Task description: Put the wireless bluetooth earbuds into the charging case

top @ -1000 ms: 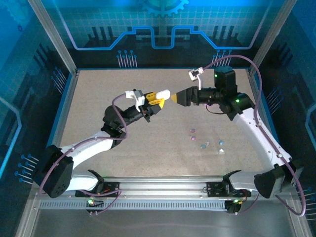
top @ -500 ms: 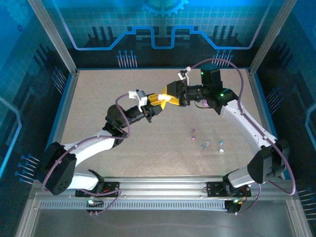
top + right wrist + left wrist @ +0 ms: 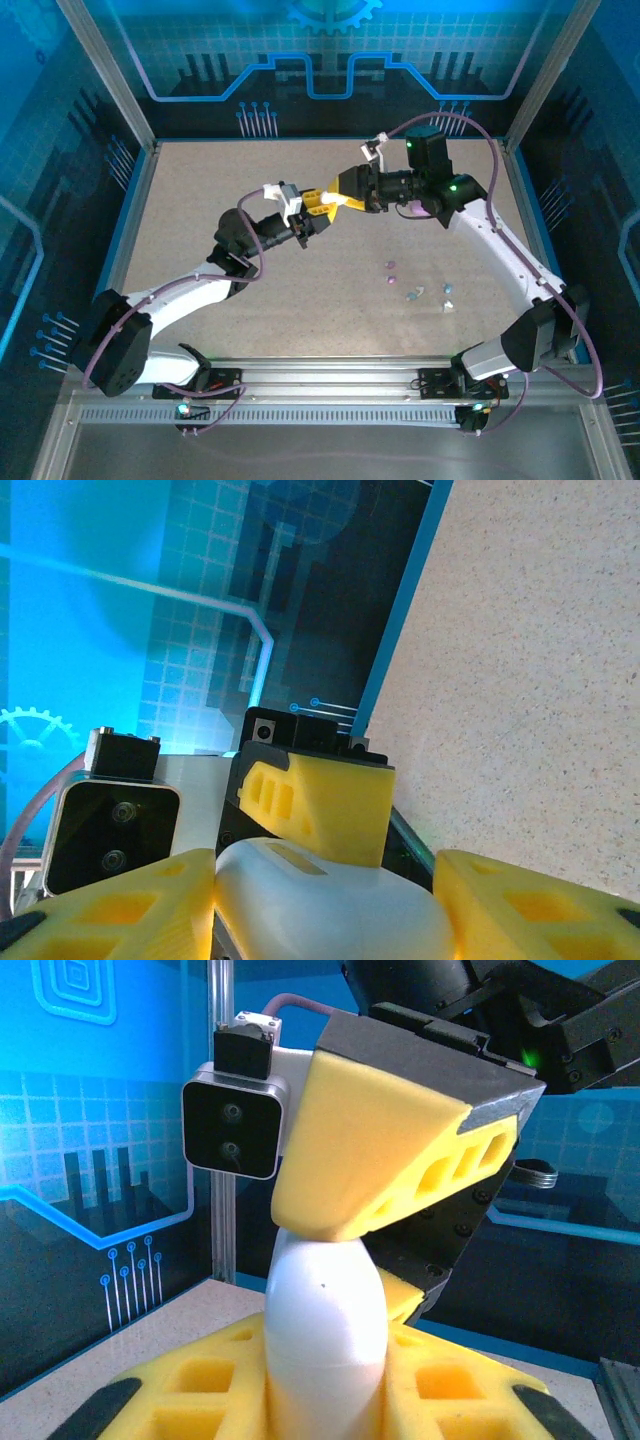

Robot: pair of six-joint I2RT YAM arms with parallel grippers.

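The white pebble-shaped charging case [image 3: 325, 1340] is held in the air over the middle of the table, closed. My left gripper [image 3: 320, 207] is shut on its lower end, and its yellow fingers [image 3: 190, 1385] flank the case. My right gripper [image 3: 341, 198] meets it from the right, with the case [image 3: 330, 910] between its two yellow fingertips [image 3: 120, 900], which touch both sides. One right finger [image 3: 370, 1160] presses on the case's top. The earbuds lie on the table to the right: two purple [image 3: 391, 266], two teal [image 3: 411, 296] and two white [image 3: 448, 305].
The speckled tabletop [image 3: 200, 190] is walled by a metal frame [image 3: 130, 210] and blue panels. Both arms arch inward from the near rail [image 3: 330, 375]. The buds lie to the left of the right arm's forearm.
The right gripper has swung left to the left gripper and narrowed around the case. The left arm has barely moved and keeps hold of the case.
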